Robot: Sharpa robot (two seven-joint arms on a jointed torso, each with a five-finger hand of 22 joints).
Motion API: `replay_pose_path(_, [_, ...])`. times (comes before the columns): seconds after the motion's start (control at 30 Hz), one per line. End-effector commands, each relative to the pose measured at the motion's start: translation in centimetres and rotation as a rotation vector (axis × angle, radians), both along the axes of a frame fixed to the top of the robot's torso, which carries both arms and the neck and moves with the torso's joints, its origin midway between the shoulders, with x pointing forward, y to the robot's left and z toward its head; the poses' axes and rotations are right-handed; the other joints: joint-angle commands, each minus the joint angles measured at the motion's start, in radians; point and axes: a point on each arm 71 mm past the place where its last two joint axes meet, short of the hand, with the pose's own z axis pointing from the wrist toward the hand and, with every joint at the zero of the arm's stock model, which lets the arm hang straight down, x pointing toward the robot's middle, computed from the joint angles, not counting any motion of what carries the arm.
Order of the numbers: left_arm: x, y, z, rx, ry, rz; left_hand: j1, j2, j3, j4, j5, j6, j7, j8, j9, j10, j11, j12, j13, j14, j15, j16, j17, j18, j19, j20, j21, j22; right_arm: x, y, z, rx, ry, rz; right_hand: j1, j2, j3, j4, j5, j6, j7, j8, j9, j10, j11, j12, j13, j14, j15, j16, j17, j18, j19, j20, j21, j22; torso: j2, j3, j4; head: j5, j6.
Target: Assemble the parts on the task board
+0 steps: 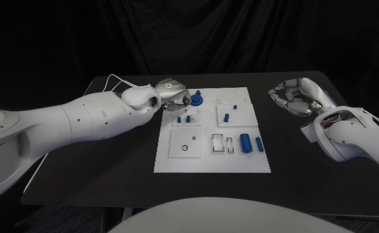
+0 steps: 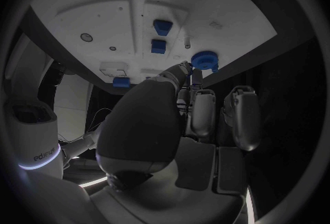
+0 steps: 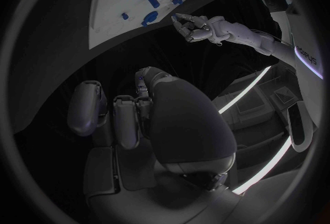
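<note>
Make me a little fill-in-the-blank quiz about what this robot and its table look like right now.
1. The small parts on the task board are coloured ____.
2. The ____ hand reaches over the board's far corner beside a round blue part.
3. The right hand hovers over the black ____, off the board.

Missing words: blue; left; table

Glossy white arms, silver segmented robot hands, thin white wrist cables
</note>
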Motion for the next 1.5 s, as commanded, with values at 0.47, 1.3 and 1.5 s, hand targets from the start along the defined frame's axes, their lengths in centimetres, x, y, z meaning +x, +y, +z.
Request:
replay_pose_path(0.47, [0.1, 0.1, -1.5, 0.049, 0.060, 0.044, -0.016, -0.001, 0.010, -0.001, -0.012, 0.004, 0.000, -0.002, -0.002, 0.014, 0.001, -0.010, -0.005, -0.005, 0.003, -0.013, -0.015, -0.006, -0.003, -0.002, -0.014, 0.191, -0.1, 0.1, -0.1, -0.002, 0.012, 0.000, -0.007, 0.000, 0.004, -0.002, 0.005, -0.004, -0.002, 0.005, -0.002, -0.009, -0.002, -0.001, 0.036, 0.051, -0.003, -0.005, 0.145, 0.011, -0.009, 0.000, -0.007, 0.155, 0.004, -0.0007, -0.0033, 0.001, 0.000])
replay_pose_path(1.3, [0.5, -0.8, -2.4, 0.058, 0.066, 0.043, -0.015, -0.002, 0.016, -0.007, -0.011, 0.005, 0.001, -0.003, -0.003, 0.018, 0.002, -0.015, -0.008, -0.011, 0.004, -0.020, -0.027, -0.005, -0.007, -0.002, -0.020, 0.189, -0.1, 0.1, -0.1, -0.001, 0.015, 0.003, -0.007, 0.001, 0.005, -0.002, 0.005, -0.002, -0.003, 0.006, -0.001, -0.008, -0.002, -0.001, 0.037, 0.051, -0.003, -0.005, 0.145, 0.011, -0.009, 0.000, -0.007, 0.155, 0.003, 0.0003, -0.0032, 0.001, 0.000])
replay_pose_path(1.5, [0.5, -0.9, -2.5, 0.059, 0.069, 0.041, -0.017, -0.002, 0.017, -0.007, -0.011, 0.005, 0.001, -0.003, -0.003, 0.020, 0.003, -0.015, -0.009, -0.011, 0.004, -0.021, -0.028, -0.005, -0.008, -0.001, -0.022, 0.189, -0.1, 0.1, -0.2, -0.001, 0.016, 0.003, -0.006, 0.001, 0.005, -0.003, 0.005, -0.001, -0.003, 0.007, -0.001, -0.007, -0.002, 0.000, 0.038, 0.051, -0.003, -0.005, 0.145, 0.011, -0.009, 0.000, -0.006, 0.156, 0.003, 0.0000, -0.0030, -0.002, 0.000])
